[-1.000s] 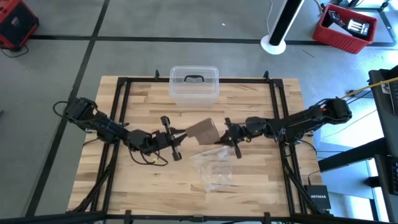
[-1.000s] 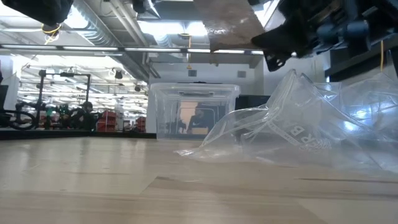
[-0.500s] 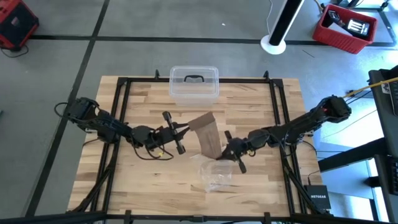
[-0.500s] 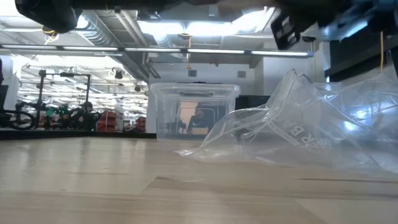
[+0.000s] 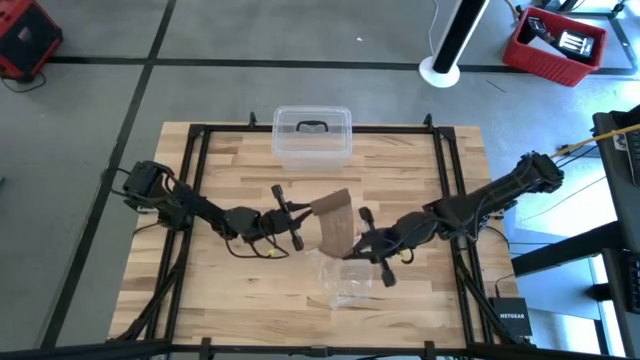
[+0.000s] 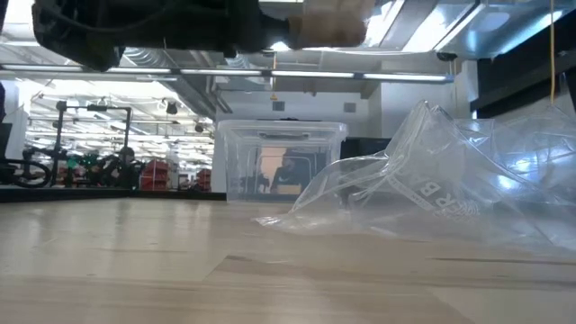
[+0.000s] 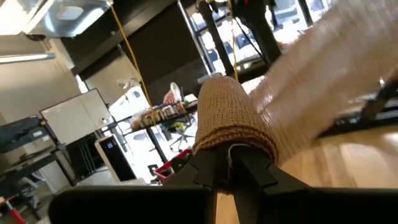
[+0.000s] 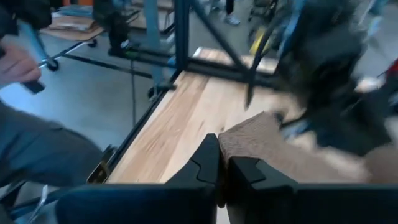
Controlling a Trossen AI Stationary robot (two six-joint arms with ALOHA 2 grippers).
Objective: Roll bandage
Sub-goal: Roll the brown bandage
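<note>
You have both arms lifted over the middle of the table, with the bandage strung between them in the air. The left gripper is pinched narrow on a wrapped, rounded end of the brown fabric; the left wrist view shows the fingers nearly together with the fabric bulging above them. The right gripper is clamped tight on the other end, and in the right wrist view the strip leaves the closed fingers.

Compared with 1 second ago, your left gripper has moved toward the table's centre and a little toward the clear plastic box, while your right gripper has travelled toward the near edge and now sits just above the crinkled clear plastic bag. The bandage, then a short flap between the grippers, now hangs as a longer slanted strip. In the low view the fabric and the left arm now fill the upper part, where the right arm showed before.

On the bag you can read a large "B" with another letter before it that I cannot tell. A dark unit beside the table reads "NETGEAR".
</note>
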